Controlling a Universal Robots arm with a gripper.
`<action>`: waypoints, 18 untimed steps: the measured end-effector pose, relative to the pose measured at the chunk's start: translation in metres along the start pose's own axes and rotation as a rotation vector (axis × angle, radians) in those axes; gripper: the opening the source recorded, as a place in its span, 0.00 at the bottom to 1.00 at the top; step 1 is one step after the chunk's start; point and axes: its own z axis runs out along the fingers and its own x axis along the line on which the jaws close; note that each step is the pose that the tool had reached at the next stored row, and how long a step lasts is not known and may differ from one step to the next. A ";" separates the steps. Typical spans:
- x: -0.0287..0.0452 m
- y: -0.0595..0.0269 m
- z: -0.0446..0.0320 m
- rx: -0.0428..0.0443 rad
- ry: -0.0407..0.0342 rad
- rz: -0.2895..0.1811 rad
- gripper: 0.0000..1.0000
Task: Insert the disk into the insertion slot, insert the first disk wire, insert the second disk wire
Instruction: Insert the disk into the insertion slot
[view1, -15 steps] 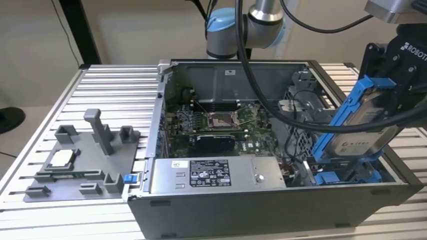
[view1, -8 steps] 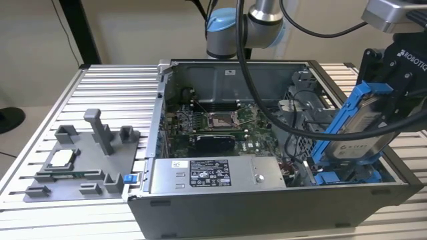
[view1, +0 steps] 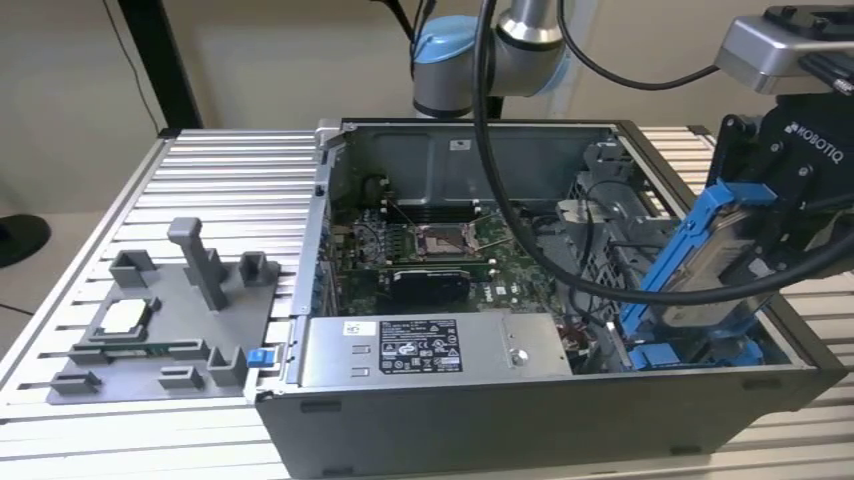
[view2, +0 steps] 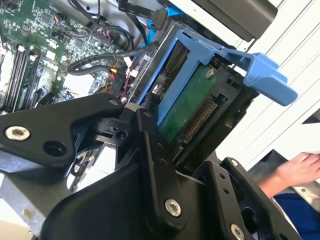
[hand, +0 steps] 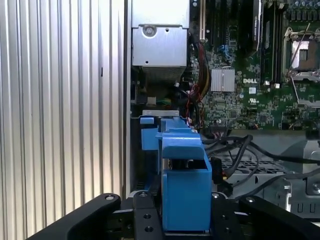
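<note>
disk (view1: 714, 255) above computer case (view1: 534, 425), fixture (view1: 187, 335) beside it

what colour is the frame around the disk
The disk frame is bright blue, clearest in the first wrist view.

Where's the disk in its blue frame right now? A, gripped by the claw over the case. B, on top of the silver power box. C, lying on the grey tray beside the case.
A: the disk sits tilted in the claw, over the case at the exterior view's right.

disk (view1: 707, 250): glossy blue plastic frame, silver metal | table (view1: 227, 180): ribbed bare metal | fingers (view2: 152, 160): matt black
</note>
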 end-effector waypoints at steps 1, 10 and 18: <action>0.0000 -0.0002 0.0016 0.0000 0.0001 0.000 0.00; 0.0003 -0.0008 0.0180 0.0000 0.0002 0.000 0.00; 0.0005 -0.0011 0.0282 0.0000 0.0002 0.000 0.00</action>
